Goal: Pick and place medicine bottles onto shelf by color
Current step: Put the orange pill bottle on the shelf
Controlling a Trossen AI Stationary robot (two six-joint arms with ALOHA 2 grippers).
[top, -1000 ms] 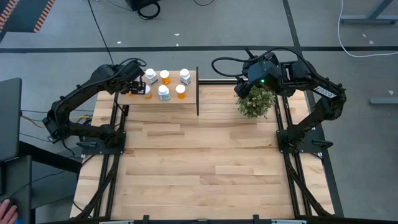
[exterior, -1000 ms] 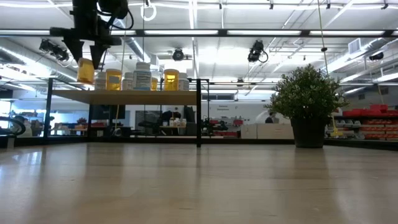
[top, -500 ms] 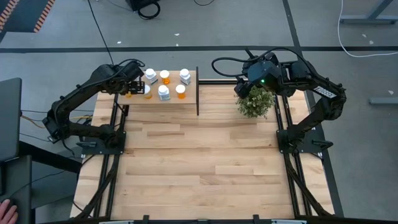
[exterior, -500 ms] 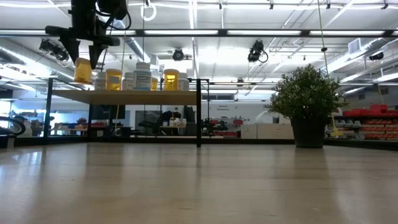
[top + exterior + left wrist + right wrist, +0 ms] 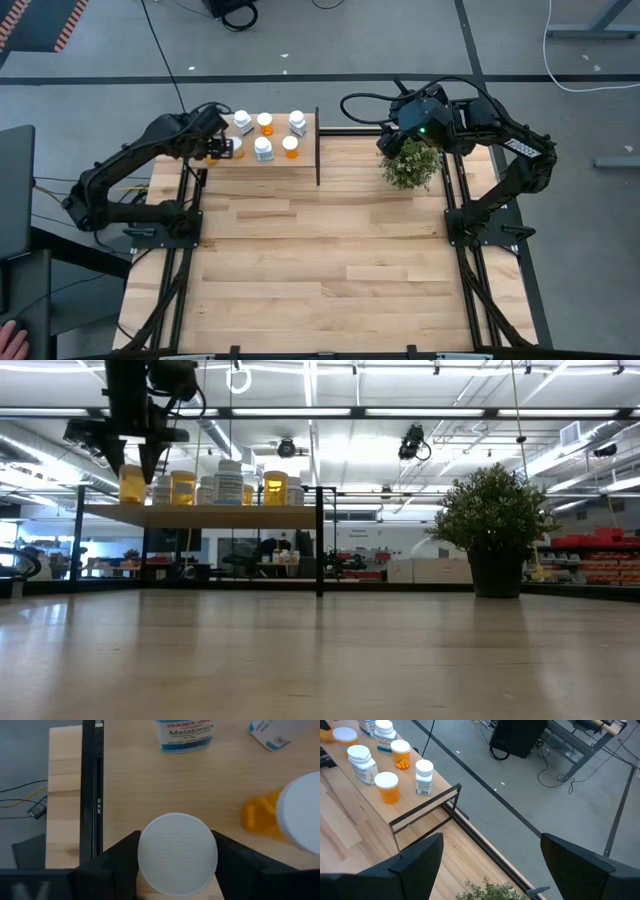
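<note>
The wide wooden table (image 5: pixel 330 270) in front carries no bottle that I can see, so I judge the task is nearly finished: all the visible medicine bottles stand on the shelf (image 5: pixel 275 161) at the far left of the table.

The left gripper (image 5: pixel 177 857) is over the left end of the shelf, and its two dark fingers are closed about halfway on the white cap of an orange bottle (image 5: pixel 131 484). In the low view this bottle seems to rest on the shelf board at the end of the row (I cannot tell if it truly touches). It remains to release it.

The bottles are small cylinders with white caps, some with clear orange bodies, some white with printed labels. They stand mixed, so the sorting by color looks incomplete.

Farther right, the right gripper (image 5: pixel 398 117) waits fully open and empty above the plant (image 5: pixel 410 165).
</note>
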